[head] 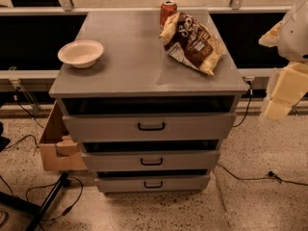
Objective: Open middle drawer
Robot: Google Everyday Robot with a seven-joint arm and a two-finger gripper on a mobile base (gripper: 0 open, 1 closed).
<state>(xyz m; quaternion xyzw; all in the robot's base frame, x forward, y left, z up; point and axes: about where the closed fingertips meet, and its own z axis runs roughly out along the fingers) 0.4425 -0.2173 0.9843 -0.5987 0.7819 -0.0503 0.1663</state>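
The middle drawer [151,160] is the mid-sized grey front of three in the grey cabinet, with a small black bar handle [151,161] at its centre. A dark gap shows above its front. The taller top drawer [150,126] is above it and the smallest drawer [153,183] below. My gripper [281,93], cream-coloured, hangs at the right edge of the view. It is higher than the cabinet top, well right of the cabinet, and touches nothing.
On the cabinet top [130,61] are a white bowl [81,53], a brown chip bag [191,42] and a red can [168,9]. A cardboard box [57,143] stands against the cabinet's left side. Cables [250,174] lie on the speckled floor.
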